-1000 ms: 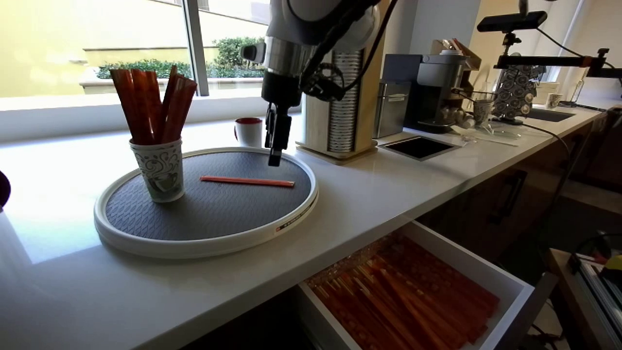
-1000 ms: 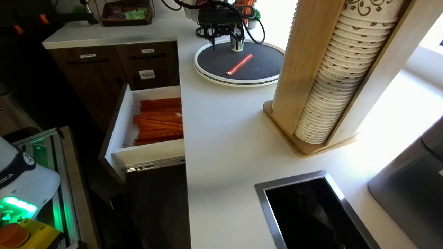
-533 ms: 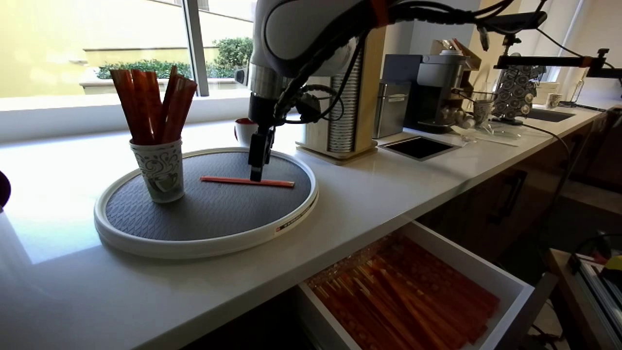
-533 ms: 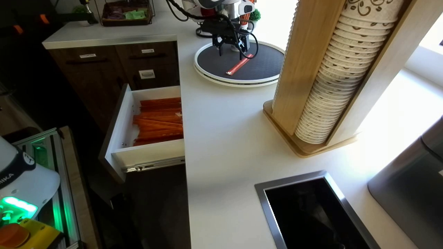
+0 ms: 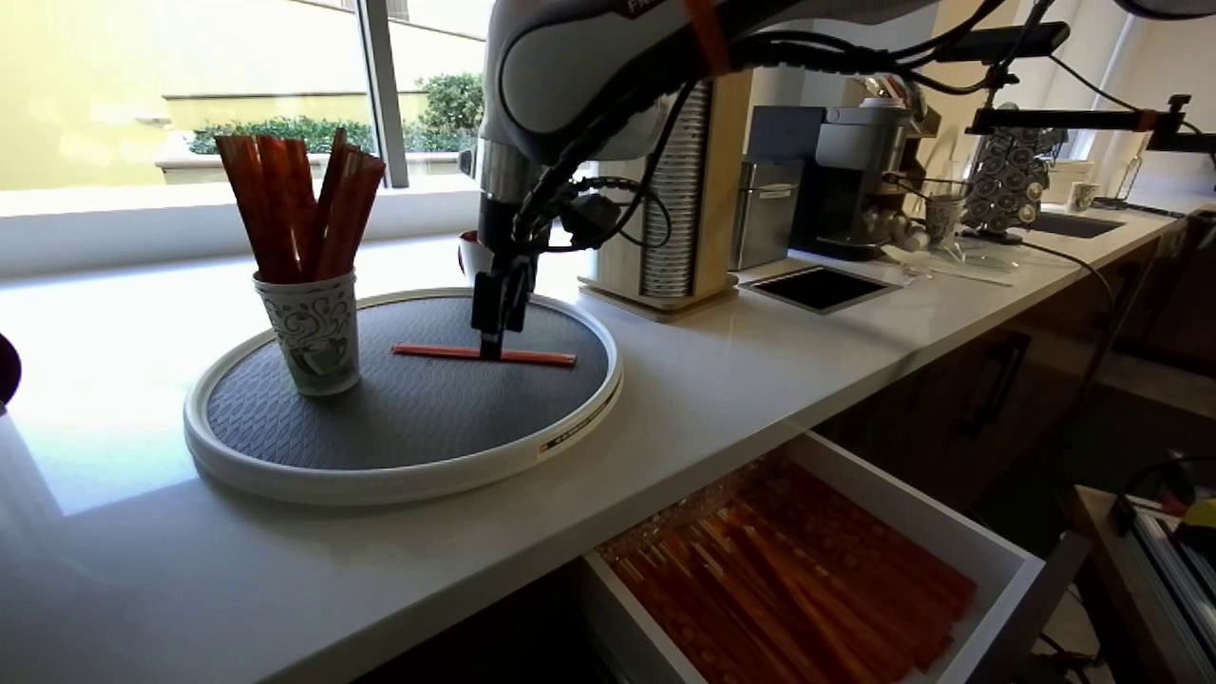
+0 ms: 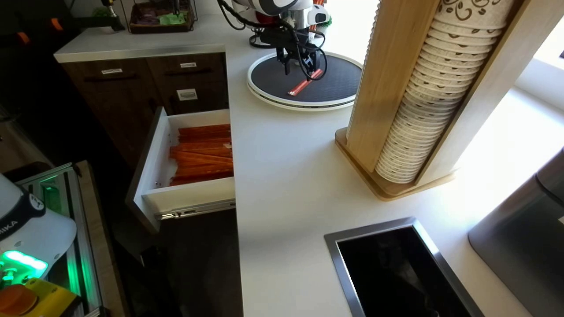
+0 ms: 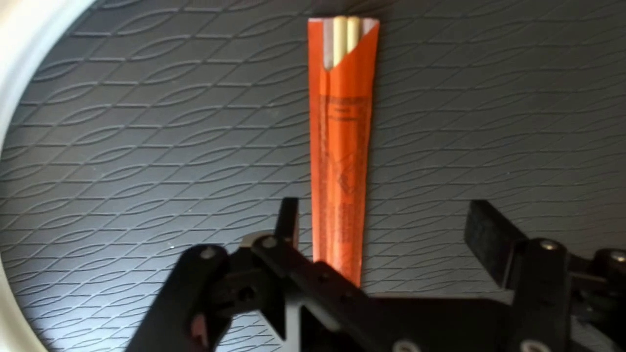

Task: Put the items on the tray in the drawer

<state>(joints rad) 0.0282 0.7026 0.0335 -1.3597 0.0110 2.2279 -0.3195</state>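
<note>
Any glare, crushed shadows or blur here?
In an exterior view, glare bleaches part of the counter; in an exterior view, shadow under the drawer is nearly black; in the wrist view, the tray rim looks overexposed, and print on the orange packet is blurry.

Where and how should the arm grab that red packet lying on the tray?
Probably best near the middle of the red packet, from straight above, jaws closing across its narrow width. It lies flat on the tray, long and slim, with tray surface showing along both sides.
</note>
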